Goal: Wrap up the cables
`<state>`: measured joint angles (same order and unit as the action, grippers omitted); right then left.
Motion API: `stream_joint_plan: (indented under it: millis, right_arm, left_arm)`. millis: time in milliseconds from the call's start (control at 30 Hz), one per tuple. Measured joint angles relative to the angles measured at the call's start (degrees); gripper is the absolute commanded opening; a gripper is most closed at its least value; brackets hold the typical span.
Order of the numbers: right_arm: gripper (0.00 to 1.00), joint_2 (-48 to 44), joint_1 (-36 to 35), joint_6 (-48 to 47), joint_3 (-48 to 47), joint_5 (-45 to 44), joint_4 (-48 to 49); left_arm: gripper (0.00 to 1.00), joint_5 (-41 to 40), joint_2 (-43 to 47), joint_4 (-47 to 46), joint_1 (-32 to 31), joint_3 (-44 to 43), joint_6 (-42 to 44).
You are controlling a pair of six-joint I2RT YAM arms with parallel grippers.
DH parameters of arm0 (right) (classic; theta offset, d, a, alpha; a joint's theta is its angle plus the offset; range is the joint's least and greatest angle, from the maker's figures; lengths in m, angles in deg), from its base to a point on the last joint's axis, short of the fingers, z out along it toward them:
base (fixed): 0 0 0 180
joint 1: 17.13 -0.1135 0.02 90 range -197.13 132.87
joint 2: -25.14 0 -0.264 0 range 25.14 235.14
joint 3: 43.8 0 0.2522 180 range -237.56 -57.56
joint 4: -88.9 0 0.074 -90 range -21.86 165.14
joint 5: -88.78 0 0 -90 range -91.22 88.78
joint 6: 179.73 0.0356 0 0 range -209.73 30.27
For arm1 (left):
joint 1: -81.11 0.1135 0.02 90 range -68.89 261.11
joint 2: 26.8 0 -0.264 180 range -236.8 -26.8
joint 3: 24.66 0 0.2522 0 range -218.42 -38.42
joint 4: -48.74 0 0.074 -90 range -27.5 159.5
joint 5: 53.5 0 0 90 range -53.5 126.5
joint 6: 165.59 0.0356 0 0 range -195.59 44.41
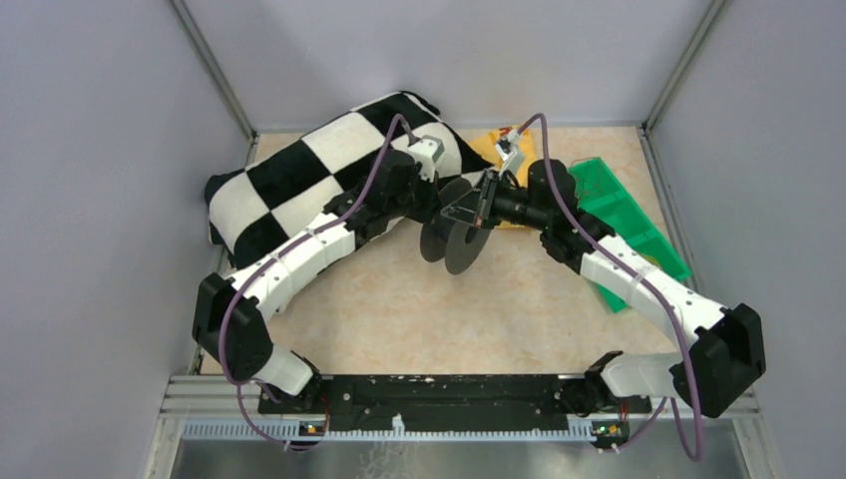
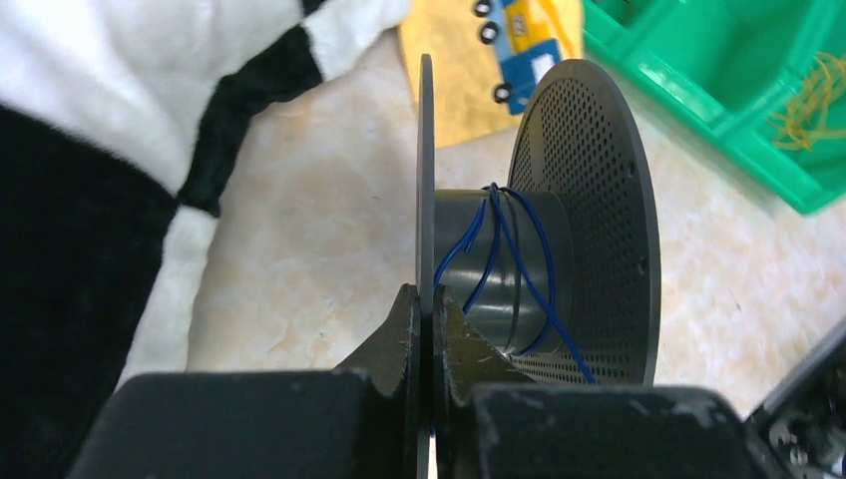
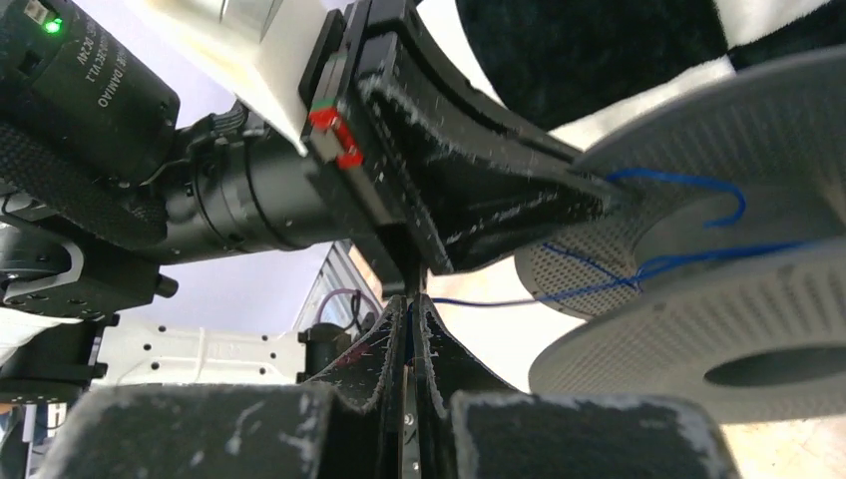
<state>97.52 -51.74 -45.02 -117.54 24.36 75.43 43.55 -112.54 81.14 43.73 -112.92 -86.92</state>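
Note:
A dark grey spool [image 1: 454, 235] hangs over the middle of the table between both arms. My left gripper [image 2: 426, 291] is shut on the edge of its thin near flange [image 2: 426, 150]. A thin blue cable [image 2: 494, 239] crosses the hub [image 2: 519, 289] in a few loose turns in front of the perforated far flange [image 2: 599, 200]. My right gripper [image 3: 407, 299] is shut on the cable [image 3: 559, 294], which runs in a nearly straight line from its fingertips to the spool [image 3: 728, 319]. In the top view the right gripper [image 1: 486, 200] sits just right of the spool.
A black-and-white checkered cushion [image 1: 319, 170] fills the back left. A yellow cloth [image 2: 449, 80] with a blue toy truck [image 2: 519, 50] lies behind the spool. A green divided bin [image 1: 624, 215] holding yellow bands [image 2: 813, 100] stands at the right.

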Motion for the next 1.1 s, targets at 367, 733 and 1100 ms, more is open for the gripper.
stream_joint_plan:
  millis: [367, 733, 1100]
  right_arm:
    - [0.00, -0.44, -2.95, -1.20, 4.52, -4.94, -4.52]
    - [0.00, -2.32, -7.78, -5.44, 7.02, -16.92, -12.96]
    - [0.00, -11.85, -8.39, -3.89, 14.14, -21.20, -11.65]
  left_arm:
    - [0.00, -16.20, 1.14, -0.50, 0.28, 0.66, -13.53]
    - [0.00, -19.96, -0.13, 12.41, 0.24, -10.54, -27.80]
    - [0.00, -17.73, -4.15, 22.34, 0.28, -12.31, -42.10]
